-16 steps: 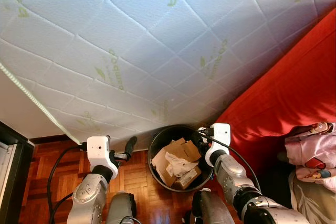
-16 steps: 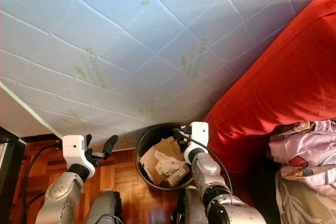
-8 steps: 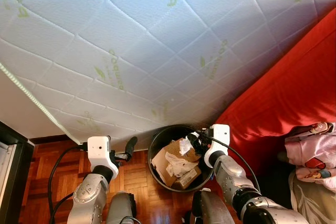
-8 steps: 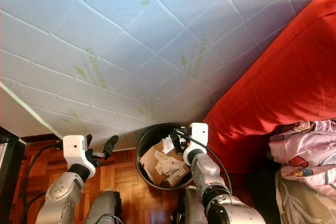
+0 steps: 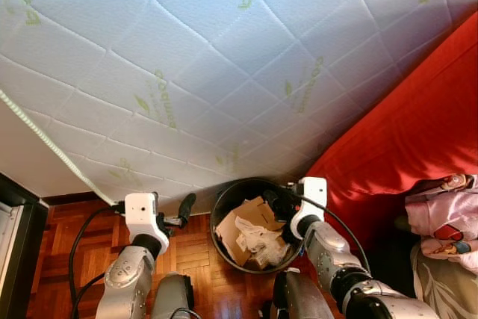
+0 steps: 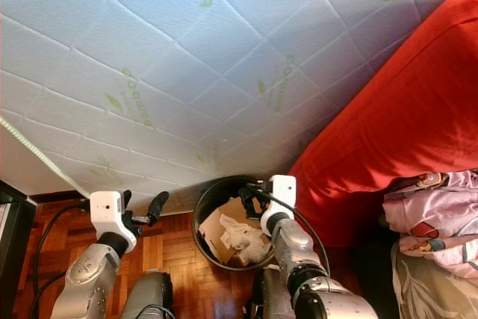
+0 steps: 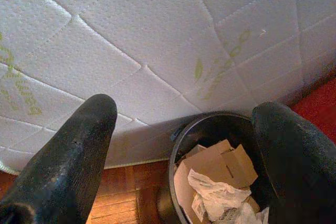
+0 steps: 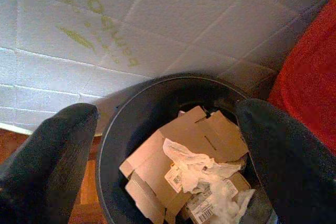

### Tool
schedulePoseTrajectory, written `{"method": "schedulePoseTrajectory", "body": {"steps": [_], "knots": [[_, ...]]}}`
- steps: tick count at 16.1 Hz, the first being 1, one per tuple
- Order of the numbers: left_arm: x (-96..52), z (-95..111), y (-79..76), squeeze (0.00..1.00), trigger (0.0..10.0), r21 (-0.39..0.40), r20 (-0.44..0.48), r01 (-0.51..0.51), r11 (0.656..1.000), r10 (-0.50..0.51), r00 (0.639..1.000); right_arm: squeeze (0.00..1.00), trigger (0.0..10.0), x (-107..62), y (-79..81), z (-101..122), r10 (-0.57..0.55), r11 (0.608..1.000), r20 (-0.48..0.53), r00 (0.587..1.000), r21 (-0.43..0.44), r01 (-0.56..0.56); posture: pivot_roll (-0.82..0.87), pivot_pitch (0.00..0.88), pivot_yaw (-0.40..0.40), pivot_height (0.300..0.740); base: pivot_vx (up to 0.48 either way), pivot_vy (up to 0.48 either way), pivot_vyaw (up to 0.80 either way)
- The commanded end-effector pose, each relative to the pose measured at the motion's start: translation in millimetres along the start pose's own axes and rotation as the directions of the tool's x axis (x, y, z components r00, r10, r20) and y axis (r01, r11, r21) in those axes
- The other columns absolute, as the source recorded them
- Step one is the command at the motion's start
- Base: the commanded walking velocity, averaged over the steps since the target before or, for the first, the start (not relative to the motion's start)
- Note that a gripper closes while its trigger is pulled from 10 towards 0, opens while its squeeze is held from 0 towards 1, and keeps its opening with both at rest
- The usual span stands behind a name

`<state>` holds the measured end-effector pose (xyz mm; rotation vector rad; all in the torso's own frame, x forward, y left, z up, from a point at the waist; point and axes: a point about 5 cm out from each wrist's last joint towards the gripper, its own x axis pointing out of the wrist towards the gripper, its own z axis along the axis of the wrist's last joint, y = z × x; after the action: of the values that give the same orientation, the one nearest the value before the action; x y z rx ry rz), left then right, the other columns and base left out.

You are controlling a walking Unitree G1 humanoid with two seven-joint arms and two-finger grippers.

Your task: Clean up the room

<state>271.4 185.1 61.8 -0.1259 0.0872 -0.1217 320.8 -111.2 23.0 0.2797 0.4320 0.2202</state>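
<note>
Nearest, a strip of parquet floor [image 5: 82, 237] is lying open on the left. The left hand [image 5: 184, 211] is hovering over it, fingers spread, just left of the black waste bin [image 5: 224, 207]. The right hand [image 8: 168, 145] is hanging over the bin's right rim, fingers spread and holding nothing, above the cardboard [image 8: 184, 142] and crumpled paper [image 8: 197, 169] inside. Beyond, a leaning white mattress [image 5: 224, 72] is closing the far side; a red cover [image 5: 418, 132] is crowding the right.
</note>
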Motion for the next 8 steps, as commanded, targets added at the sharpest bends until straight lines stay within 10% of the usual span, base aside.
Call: {"method": "schedulePoseTrajectory", "body": {"steps": [1,2,3,8], "knots": [[-2.4,-3.7,0.3,0.0,10.0,-0.005,-0.021,-0.006,1.0,0.006,1.0,1.0,10.0,-2.6,-3.1,-8.4,-0.019,1.0,-0.032,0.999,0.003,0.019,0.17,0.216,-0.077,0.644,0.0,0.0,0.0],[-2.1,-3.6,0.2,0.0,10.0,-0.005,-0.02,-0.006,1.0,0.006,1.0,0.15,10.0,-2.6,-3.2,-8.1,-0.019,1.0,-0.031,0.999,-0.001,0.019,0.17,0.215,-0.077,0.644,0.0,0.0,0.0],[-1.9,-4.1,0.5,0.0,10.0,-0.004,-0.023,-0.006,1.0,0.006,1.0,0.0,10.0,-2.7,-3.6,-8.0,-0.02,1.0,-0.031,0.999,-0.006,0.02,0.17,0.214,-0.077,0.644,0.0,0.0,0.0],[-6.1,-22.4,20.0,0.0,10.0,-0.013,-0.095,-0.081,0.997,0.079,0.992,0.0,10.0,-14.4,-23.6,-21.0,-0.084,0.996,-0.023,0.996,0.007,0.084,0.15,0.178,-0.079,0.659,0.0,0.0,0.0]]}}
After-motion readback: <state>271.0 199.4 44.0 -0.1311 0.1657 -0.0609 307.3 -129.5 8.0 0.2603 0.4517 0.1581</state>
